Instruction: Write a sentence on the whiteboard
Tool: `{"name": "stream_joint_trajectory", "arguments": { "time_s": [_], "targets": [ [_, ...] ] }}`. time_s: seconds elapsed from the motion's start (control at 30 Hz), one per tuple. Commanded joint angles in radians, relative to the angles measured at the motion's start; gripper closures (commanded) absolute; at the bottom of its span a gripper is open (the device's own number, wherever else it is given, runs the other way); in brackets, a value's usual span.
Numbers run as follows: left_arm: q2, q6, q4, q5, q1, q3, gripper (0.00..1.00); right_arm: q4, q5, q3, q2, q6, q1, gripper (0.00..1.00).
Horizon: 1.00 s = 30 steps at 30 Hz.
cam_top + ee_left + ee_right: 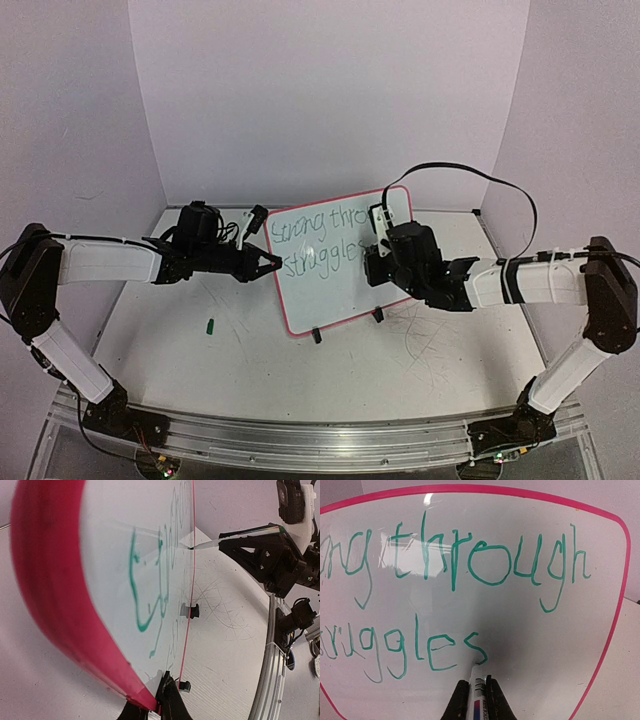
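Note:
The whiteboard point(335, 295) stands tilted on its two black clip feet, with a pink-red rim. The sentence point(318, 238) is in green, two lines reading "Strong through struggles". My left gripper point(272, 263) is shut on the board's left edge; in the left wrist view its jaws point(156, 707) pinch the pink rim point(50, 580). My right gripper point(476, 697) is shut on a green marker point(478, 702). The marker's tip touches the board point(545, 645) at the end of the last "s" of the sentence point(470, 565). The marker tip point(200, 545) also shows in the left wrist view.
A small green marker cap point(211, 324) lies on the scuffed white tabletop point(250, 370), left of the board. The clip feet point(316, 337) rest on the table. White walls enclose the back and sides. A metal rail point(300, 440) runs along the near edge.

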Motion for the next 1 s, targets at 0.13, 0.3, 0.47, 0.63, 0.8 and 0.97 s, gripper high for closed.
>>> {"name": "stream_joint_trajectory", "arguments": {
  "time_s": [0.13, 0.3, 0.47, 0.63, 0.8, 0.97],
  "targets": [
    [0.018, 0.112, -0.078, -0.210, 0.019, 0.009, 1.00, 0.007, -0.026, 0.038, 0.008, 0.022, 0.009, 1.00],
    [0.020, 0.112, -0.077, -0.211, 0.019, 0.009, 1.00, 0.051, -0.011, 0.011, -0.060, 0.008, 0.010, 1.00],
    [0.015, 0.119, -0.079, -0.222, 0.019, 0.008, 1.00, 0.096, -0.018, -0.097, -0.190, -0.023, -0.002, 1.00],
    [0.021, 0.122, -0.080, -0.223, 0.020, 0.015, 1.00, 0.033, -0.081, -0.082, -0.157, -0.020, -0.041, 1.00],
    [0.009, 0.117, -0.083, -0.224, 0.019, 0.010, 1.00, 0.039, -0.083, -0.057, -0.115, -0.024, -0.044, 1.00],
    [0.008, 0.115, -0.085, -0.220, 0.019, 0.013, 1.00, 0.061, -0.098, -0.049, -0.097, -0.023, -0.043, 1.00]
  ]
}}
